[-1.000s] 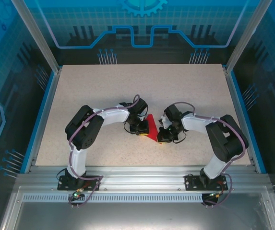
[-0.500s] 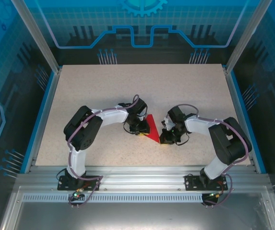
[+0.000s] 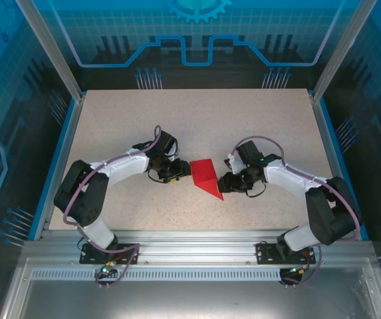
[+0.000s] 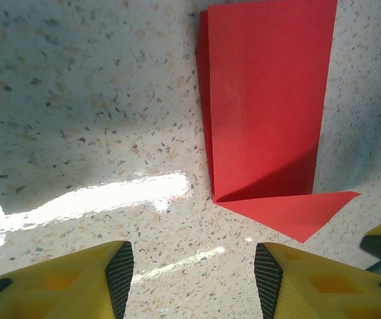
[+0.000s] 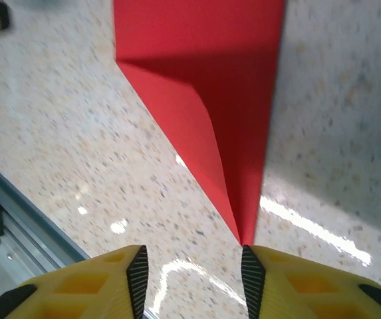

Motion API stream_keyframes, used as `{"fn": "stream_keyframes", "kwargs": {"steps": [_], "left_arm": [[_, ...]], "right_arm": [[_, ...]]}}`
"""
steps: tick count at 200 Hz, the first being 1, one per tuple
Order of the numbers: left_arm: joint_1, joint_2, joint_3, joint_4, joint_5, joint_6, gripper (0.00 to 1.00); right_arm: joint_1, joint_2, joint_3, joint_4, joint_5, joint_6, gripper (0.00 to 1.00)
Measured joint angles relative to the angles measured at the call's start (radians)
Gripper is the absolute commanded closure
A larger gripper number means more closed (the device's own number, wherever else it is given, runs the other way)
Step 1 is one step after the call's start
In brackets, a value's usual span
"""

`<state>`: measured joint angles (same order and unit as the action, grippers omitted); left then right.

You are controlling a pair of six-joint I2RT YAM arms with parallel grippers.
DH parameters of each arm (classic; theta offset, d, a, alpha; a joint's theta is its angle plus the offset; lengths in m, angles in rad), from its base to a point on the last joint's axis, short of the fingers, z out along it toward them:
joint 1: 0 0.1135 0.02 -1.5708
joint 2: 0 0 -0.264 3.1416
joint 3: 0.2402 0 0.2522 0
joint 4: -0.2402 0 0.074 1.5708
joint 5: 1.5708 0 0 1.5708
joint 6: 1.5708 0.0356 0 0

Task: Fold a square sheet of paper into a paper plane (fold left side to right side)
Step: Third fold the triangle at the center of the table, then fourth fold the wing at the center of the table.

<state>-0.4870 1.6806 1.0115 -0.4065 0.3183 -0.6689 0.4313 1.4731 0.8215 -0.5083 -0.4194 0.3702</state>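
Yellow left hand (image 4: 193, 279): released, jaws apart over bare table (image 4: 77, 100). Right hand (image 5: 191, 279): released too, with the tip of the red sheet of paper (image 5: 230, 133) just ahead of its jaws. Sheet is folded to a point and lies mid-table between both hands. Likely light, floppy, slippery, crease-prone; pinch the raised flap edge. Open room on the far side; near table edge is close.

Both arms rise from the near edge of the tabletop (image 3: 197, 119) and bend in toward its middle, elbows swung outward. The left arm (image 3: 110, 169) lies low, its left gripper (image 3: 177, 171) pointing right, yellow fingers (image 4: 70, 286) parted with nothing between them. The right arm (image 3: 296, 178) mirrors it, the right gripper (image 3: 225, 183) pointing left, jaws likewise apart and empty.
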Motion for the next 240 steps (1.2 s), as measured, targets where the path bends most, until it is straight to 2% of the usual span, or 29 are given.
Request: {"fn": "stream_keyframes", "kwargs": {"steps": [53,93,129,151,240], "left_arm": [[0.000,0.018,-0.011,0.068,0.043,-0.040,0.43],[0.000,0.055,-0.011,0.096,0.058,-0.048,0.43],[0.000,0.075,-0.011,0.099,0.064,-0.059,0.43],[-0.005,0.085,-0.003,0.099,0.065,-0.060,0.43],[-0.049,0.153,0.082,0.098,0.072,-0.064,0.43]], "right_arm": [[0.001,0.110,0.130,0.009,0.021,-0.061,0.49],[0.001,0.224,0.191,0.016,0.027,-0.097,0.64],[0.001,0.258,0.203,0.010,0.040,-0.117,0.88],[0.001,0.271,0.208,0.008,0.047,-0.128,0.97],[-0.003,0.282,0.208,0.002,0.080,-0.124,0.96]]}}
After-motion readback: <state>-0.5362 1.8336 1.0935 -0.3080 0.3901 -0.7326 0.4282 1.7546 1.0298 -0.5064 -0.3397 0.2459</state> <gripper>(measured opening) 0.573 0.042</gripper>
